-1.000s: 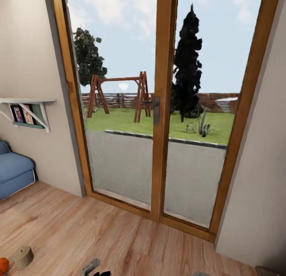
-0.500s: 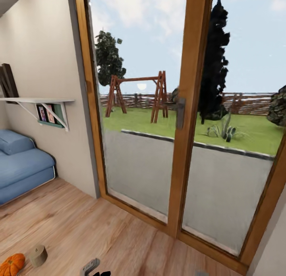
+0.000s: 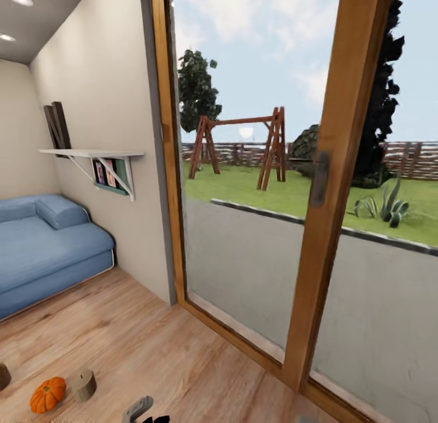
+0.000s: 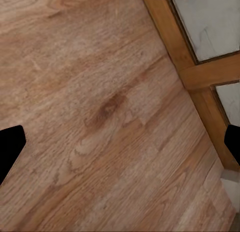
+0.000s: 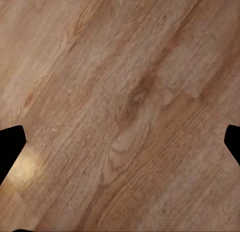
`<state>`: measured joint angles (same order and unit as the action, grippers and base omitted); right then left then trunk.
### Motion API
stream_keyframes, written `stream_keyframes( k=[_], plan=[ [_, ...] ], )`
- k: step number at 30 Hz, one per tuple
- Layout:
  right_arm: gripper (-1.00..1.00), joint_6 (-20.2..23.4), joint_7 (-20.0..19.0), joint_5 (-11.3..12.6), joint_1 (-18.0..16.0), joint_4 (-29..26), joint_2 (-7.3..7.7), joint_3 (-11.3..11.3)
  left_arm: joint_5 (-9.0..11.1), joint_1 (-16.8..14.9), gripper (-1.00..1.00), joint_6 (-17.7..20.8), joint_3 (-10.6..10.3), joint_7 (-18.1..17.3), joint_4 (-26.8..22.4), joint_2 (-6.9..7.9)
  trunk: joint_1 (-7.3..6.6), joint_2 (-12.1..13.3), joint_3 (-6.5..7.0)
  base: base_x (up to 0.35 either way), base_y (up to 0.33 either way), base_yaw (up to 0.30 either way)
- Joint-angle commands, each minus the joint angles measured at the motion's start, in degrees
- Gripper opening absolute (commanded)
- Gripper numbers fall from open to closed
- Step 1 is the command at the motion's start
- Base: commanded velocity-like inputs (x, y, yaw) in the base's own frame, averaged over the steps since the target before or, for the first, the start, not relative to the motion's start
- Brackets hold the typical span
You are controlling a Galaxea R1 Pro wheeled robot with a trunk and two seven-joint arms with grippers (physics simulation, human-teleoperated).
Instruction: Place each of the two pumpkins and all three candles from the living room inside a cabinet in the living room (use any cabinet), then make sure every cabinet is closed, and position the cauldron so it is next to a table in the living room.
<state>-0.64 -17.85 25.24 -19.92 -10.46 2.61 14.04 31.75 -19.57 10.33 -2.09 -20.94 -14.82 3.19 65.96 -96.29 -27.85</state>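
A pumpkin [image 3: 48, 394] and candle [image 3: 84, 384] sit near-left on the wood floor [image 3: 140, 344]; a blue sofa [image 3: 42, 246] stands far left. Both grippers [image 4: 120, 142] [image 5: 120, 142] gape wide, empty.

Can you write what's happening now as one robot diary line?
stage: driving | pumpkin beside candle on floor | both grippers open, empty

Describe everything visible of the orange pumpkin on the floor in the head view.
The bright orange ribbed pumpkin sits low at the left of the head view, resting on the light wooden plank floor. It is squat and rounded, with darker grooves between its ribs and a short brownish stem on top, leaning slightly. It looks whole and undamaged. Just beside it, toward the glass door, stands a short tan cylindrical candle; a narrow gap seems to separate them. Nothing holds or covers the pumpkin.
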Motion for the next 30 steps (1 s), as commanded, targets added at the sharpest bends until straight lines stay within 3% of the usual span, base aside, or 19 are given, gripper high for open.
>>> stream_keyframes(
  k=[1, 16, 23, 30],
  plan=[
    [1.0, -0.1, -0.1, 0.6, 0.0, 0.0, 0.04, 0.5, 0.6, 0.0, 1.0, 0.4, -0.2, -0.1, 0.0, 0.02, 0.02, 0.0, -0.06, 0.177, 0.0, 0.286],
    [1.0, -0.1, -0.1, 0.6, 0.0, 0.0, 0.03, 0.5, 0.6, 0.0, 1.0, 0.4, -0.2, 0.0, 0.0, -0.02, 0.02, 0.0, -0.17, 0.021, 0.0, 0.287],
    [1.0, -0.2, -0.1, 0.6, 0.0, 0.0, 0.04, 0.5, 0.6, 0.0, 1.0, 0.4, -0.2, 0.0, 0.0, -0.02, 0.02, 0.0, -0.21, 0.037, -0.021, 0.08],
    [1.0, -0.2, -0.1, 0.6, 0.0, 0.0, 0.03, 0.6, 0.6, 0.0, 1.0, 0.4, -0.2, 0.0, 0.0, -0.02, 0.02, 0.0, -0.21, 0.24, -0.103, 0.172]
  ],
)
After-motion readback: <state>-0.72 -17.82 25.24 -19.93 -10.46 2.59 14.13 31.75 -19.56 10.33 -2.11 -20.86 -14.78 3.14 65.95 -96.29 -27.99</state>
